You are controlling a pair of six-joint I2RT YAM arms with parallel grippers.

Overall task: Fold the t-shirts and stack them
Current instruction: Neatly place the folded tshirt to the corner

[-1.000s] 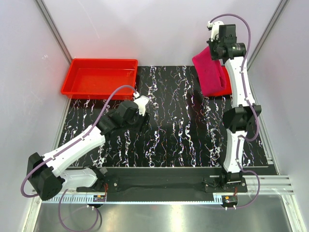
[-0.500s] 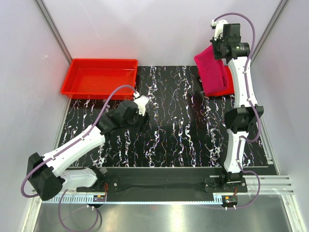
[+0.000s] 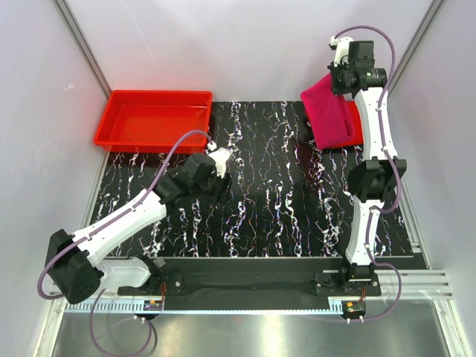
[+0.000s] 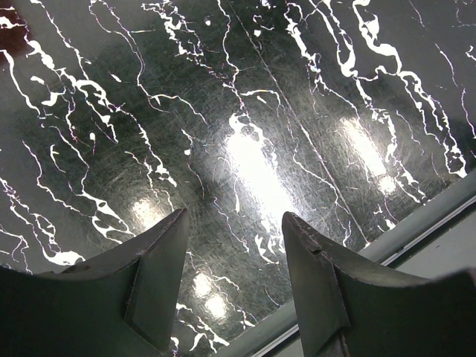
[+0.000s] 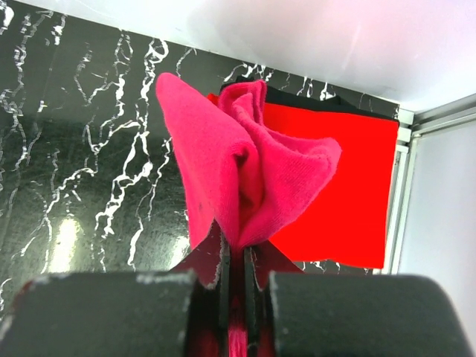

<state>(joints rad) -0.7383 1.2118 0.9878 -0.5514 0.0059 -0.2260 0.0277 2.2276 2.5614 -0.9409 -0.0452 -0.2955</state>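
progress: late, by my reading; the red t-shirt lies folded on a stack, on top of a black one.
right gripper (image 3: 348, 72): fingers pressed together on a pinch of the magenta-pink t-shirt (image 3: 328, 111), holding it up above the far right corner of the table (image 3: 268, 201).
magenta-pink t-shirt: hangs bunched and pleated from the pinch in the right wrist view, though folded into a flat packet.
red t-shirt (image 3: 357, 132): lies flat on a black folded cloth under and just behind the hanging pink one, a smooth rectangle with straight edges in the right wrist view; it is already folded.
left gripper (image 4: 234, 223): fingers apart, nothing between them, hovering over bare table left of centre and well apart from both shirts.
red tray (image 3: 152, 94): at the far left corner, with no cloth in it.
done: the red shirt folded and stacked, the pink one folded.
left: by my judgement, lay the folded pink shirt on the red one and straighten it.
risk: a one-point pinch lets the cloth twist, so it may land crumpled.
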